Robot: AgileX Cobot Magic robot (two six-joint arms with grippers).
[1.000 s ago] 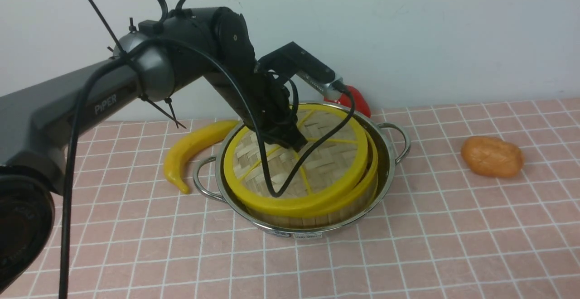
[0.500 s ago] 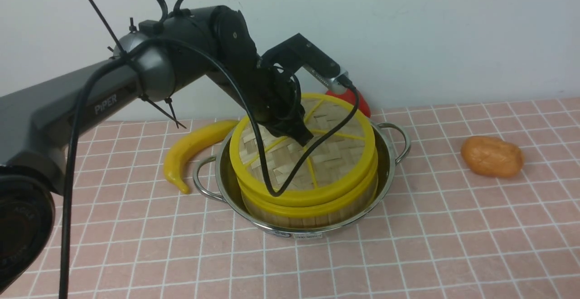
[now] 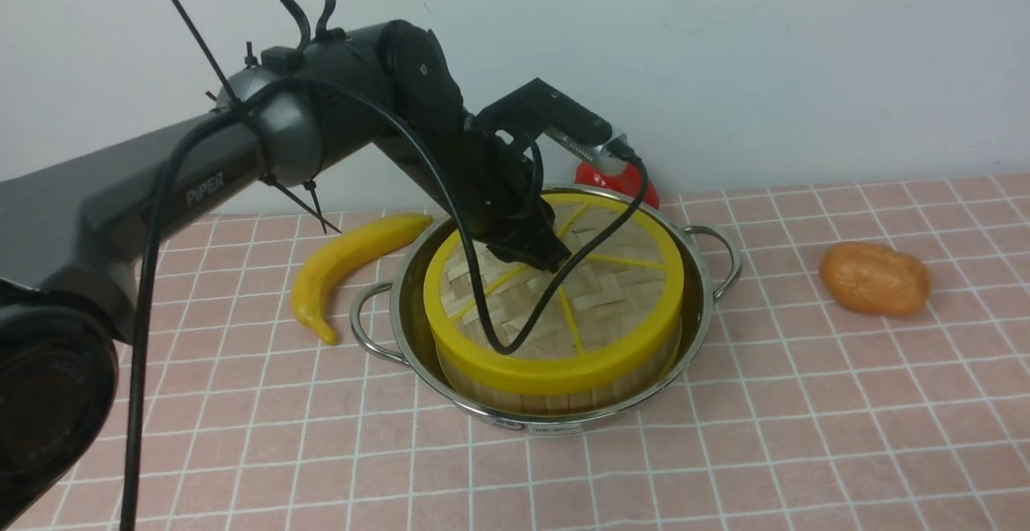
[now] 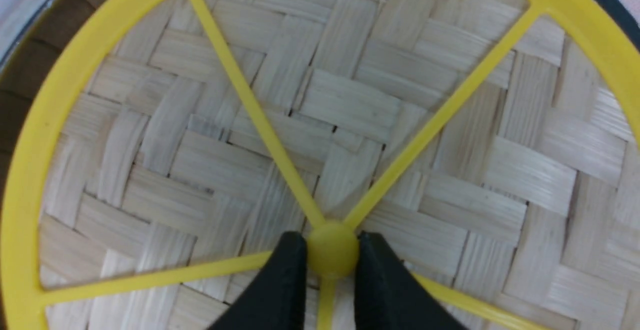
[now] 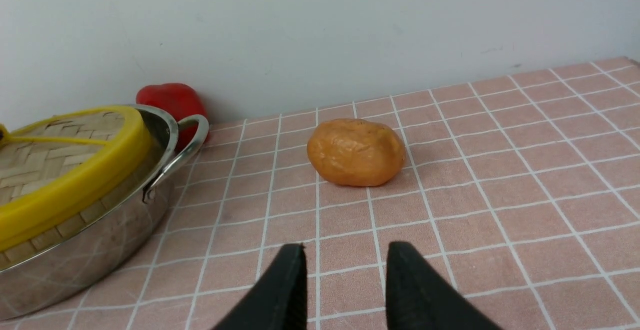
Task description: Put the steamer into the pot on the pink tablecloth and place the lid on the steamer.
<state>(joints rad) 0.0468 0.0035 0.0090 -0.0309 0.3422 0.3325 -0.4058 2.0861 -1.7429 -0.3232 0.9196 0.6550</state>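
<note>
The steamer (image 3: 555, 382) is sitting in the pot (image 3: 698, 273); the lid (image 3: 555, 306) is lying on top, its knob (image 4: 332, 249) at center, left claw (image 4: 327, 270) pinching it, waiting to let go; right claw (image 5: 345, 282) is gaping, holding nothing

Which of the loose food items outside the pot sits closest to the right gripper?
The orange lump, alone ahead of the right gripper; the red piece and yellow banana lie beyond the pot.

— Counted: one pot (image 3: 698, 318), one steamer (image 3: 563, 396), one lid (image 3: 555, 306), one pink tablecloth (image 3: 805, 434).

— Beyond those?

— One yellow banana (image 3: 342, 261), one red pepper (image 3: 632, 185), one orange potato (image 3: 873, 277). Two grippers.
</note>
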